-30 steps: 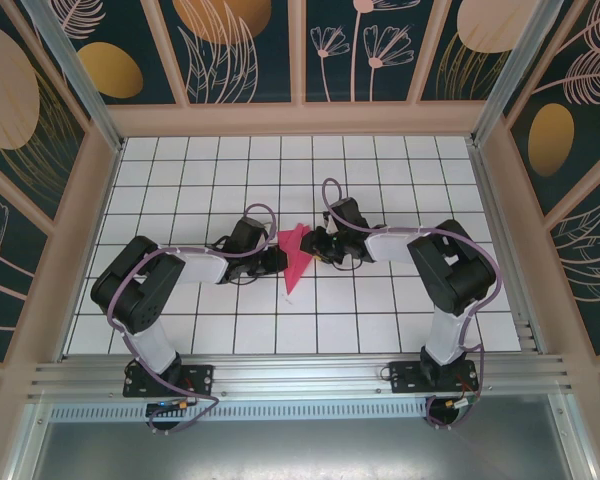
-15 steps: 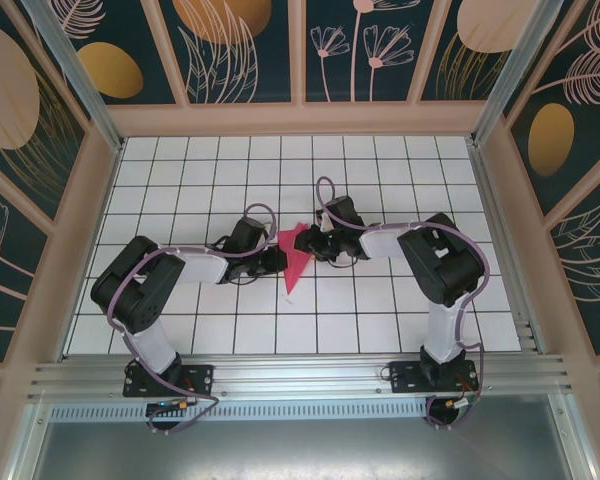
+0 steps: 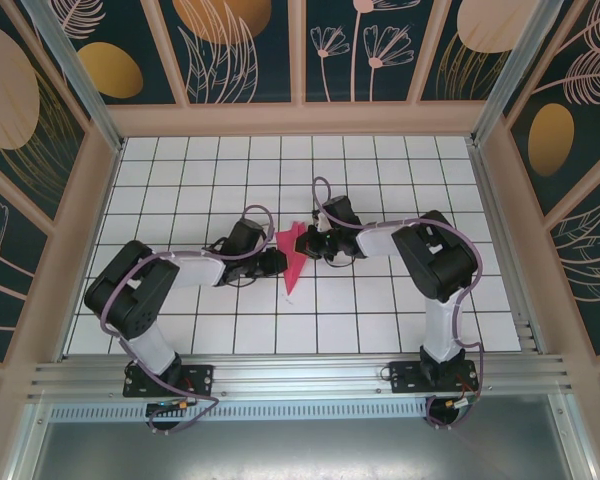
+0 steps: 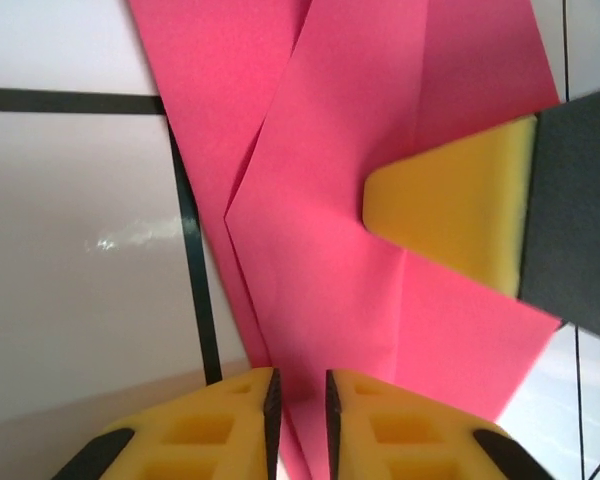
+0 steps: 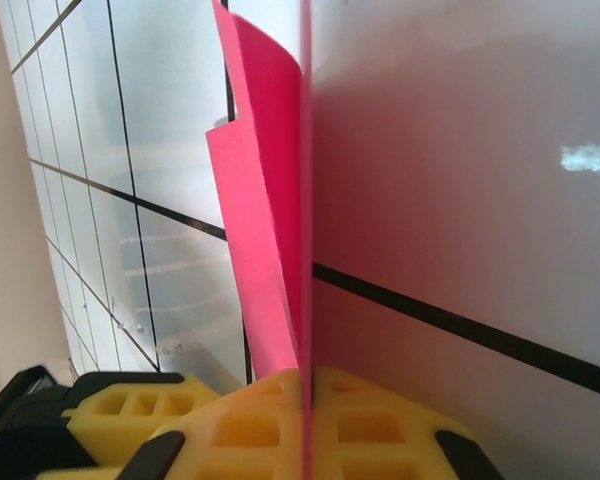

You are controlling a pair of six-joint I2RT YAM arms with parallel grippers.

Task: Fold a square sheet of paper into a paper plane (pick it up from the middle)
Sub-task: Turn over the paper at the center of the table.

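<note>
**Mid-fold: creasing the dart, right gripper pinching a raised flap**

I judge we are late in the folding. The paper plane (image 3: 293, 260) is already a narrow pointed dart with layered creases, lying on the white gridded tabletop (image 3: 380, 330) at the centre of the top view, tip toward the bottom of the frame. The step in hand looks like setting a wing or centre crease.

Next I would have one gripper pin the body flat while the other lays the lifted flap over along the crease. That calls for a slow, low sweep, since thin paper will buckle or slide if dragged.

From the bottom of the top view, the left arm (image 3: 170, 275) and right arm (image 3: 435, 265) rise from their bases, bend outward at the elbows, then reach inward and low, wrists meeting at the plane from either side.

The left gripper (image 4: 300, 400) shows a narrow gap with the paper's edge running into it, and I cannot tell if it pinches.

The right gripper (image 5: 305, 390) is clamped on the plane, a pink flap standing upright from its pads. One right pad (image 4: 445, 225) rests on the sheet at mid-right of the left wrist view.
</note>
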